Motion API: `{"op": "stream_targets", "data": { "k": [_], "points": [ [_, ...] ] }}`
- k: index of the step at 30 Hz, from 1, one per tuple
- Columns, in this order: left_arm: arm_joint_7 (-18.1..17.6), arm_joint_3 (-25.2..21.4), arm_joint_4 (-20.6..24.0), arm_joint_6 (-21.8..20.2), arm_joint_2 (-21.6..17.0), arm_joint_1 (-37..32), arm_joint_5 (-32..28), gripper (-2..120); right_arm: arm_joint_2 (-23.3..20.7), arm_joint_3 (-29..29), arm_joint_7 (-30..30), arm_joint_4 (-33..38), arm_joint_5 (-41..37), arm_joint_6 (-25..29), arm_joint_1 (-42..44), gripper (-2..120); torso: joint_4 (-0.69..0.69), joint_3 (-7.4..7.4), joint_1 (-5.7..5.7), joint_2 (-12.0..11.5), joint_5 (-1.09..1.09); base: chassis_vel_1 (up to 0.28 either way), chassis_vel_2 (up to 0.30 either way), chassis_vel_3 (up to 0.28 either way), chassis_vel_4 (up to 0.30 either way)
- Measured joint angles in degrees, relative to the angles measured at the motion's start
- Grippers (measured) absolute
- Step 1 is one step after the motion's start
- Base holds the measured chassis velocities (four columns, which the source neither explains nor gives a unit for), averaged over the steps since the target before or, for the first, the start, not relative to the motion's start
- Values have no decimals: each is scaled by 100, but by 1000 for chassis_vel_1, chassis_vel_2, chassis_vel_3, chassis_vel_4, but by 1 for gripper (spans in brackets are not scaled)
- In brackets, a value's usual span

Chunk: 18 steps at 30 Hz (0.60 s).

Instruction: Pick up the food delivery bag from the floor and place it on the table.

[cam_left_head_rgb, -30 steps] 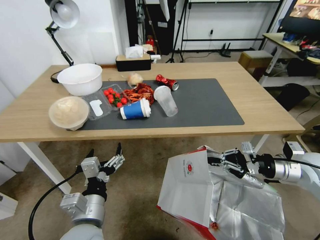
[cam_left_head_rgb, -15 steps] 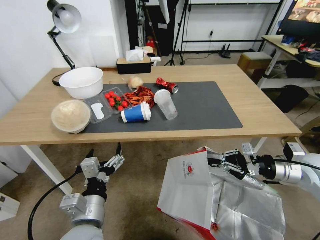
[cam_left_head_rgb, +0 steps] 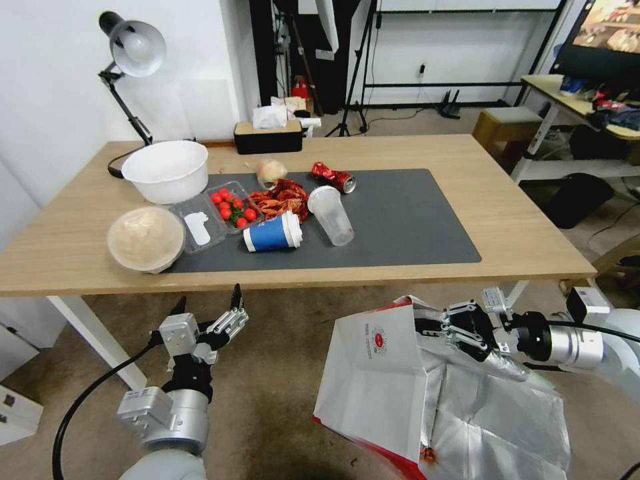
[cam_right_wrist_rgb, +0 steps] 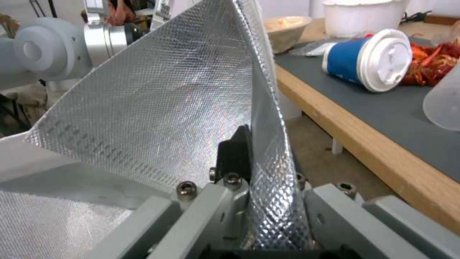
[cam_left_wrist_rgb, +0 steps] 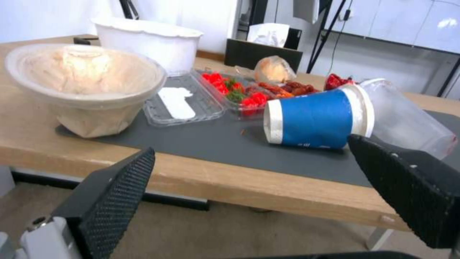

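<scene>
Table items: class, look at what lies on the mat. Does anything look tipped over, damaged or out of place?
Yes. On the table, the blue cup and the clear plastic cup both lie on their sides on the mat, and a crushed red can lies behind them. Loose red scraps sit heaped directly on the mat.

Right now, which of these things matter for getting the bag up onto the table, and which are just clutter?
Job:
food delivery bag
right gripper, shut on the bag's foil rim
table
floor

Clutter:
blue cup
clear cup
crushed can
tomato tray
white bowl
lamp
</scene>
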State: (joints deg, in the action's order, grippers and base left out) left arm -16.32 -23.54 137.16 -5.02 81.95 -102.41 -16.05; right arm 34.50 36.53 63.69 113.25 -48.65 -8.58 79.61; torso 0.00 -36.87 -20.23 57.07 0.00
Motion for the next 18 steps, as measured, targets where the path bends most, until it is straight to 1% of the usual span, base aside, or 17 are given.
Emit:
{"op": "stream_targets", "data": {
  "k": [10, 11, 14, 18],
  "points": [
    [6, -4, 12, 1, -5, -20, 14, 100, 10, 4, -2, 5, 3, 0, 2, 0, 0, -173, -130, 305, 0, 0, 0, 0, 0],
    [6, -4, 12, 1, -5, -20, 14, 100, 10, 4, -2, 5, 3, 0, 2, 0, 0, -173, -130, 305, 0, 0, 0, 0, 0],
    [12, -4, 28, 11, -1, -33, 17, 100, 11, 5, -2, 12, 3, 2, 13, 0, 0, -243, -186, 430, 0, 0, 0, 0, 0],
    [16, -5, 15, 100, -1, -39, 13, 100, 10, 13, -2, 14, 3, 3, 22, 0, 0, -277, -212, 490, 0, 0, 0, 0, 0]
  ]
}}
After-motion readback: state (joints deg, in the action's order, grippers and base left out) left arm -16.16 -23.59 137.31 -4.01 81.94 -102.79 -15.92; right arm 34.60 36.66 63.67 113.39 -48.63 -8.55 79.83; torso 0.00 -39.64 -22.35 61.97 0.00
